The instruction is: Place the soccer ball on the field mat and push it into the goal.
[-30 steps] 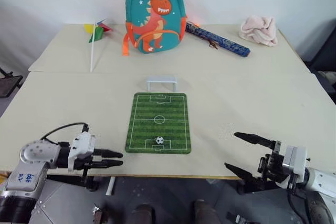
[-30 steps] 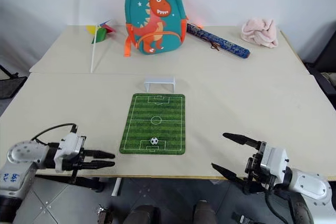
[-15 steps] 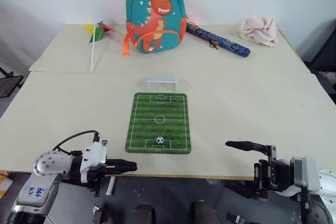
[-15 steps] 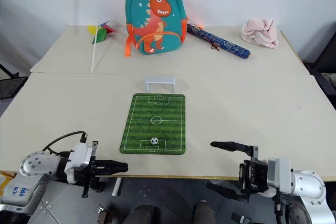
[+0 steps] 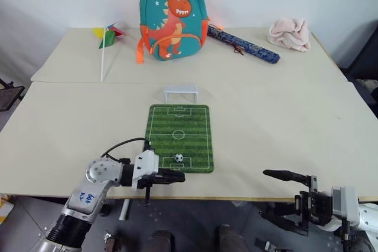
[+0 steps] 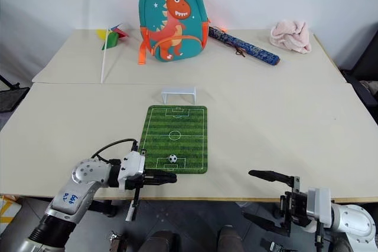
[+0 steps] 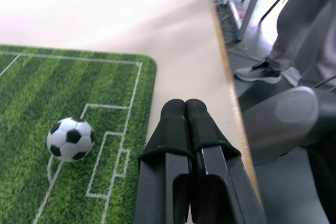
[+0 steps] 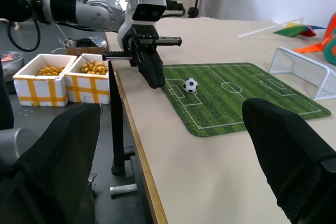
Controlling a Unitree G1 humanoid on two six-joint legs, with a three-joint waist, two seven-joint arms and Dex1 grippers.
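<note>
The soccer ball [image 5: 179,157] rests on the field mat [image 5: 180,128], in the penalty area at the mat's near end. Beyond the mat's far end stands the white goal [image 5: 181,94], its mouth facing the mat. My left gripper [image 5: 181,177] is shut with nothing in it. It lies level over the table's front edge, its tips at the mat's near edge, just short of the ball [image 7: 70,139] and slightly to its side. My right gripper [image 5: 264,194] is open and empty, off the table's front edge at the lower right, far from the mat.
A teal dinosaur backpack [image 5: 173,16], a pinwheel [image 5: 106,35], a blue rolled item [image 5: 243,43] and a pink cloth [image 5: 289,32] sit at the table's back. Two foam boxes [image 8: 31,80] stand on the floor below the left arm. A person's legs [image 7: 299,24] stand beside the table.
My left gripper has travelled right along the table's front edge, from just left of the mat to its near edge by the ball. My right gripper has drawn back.
</note>
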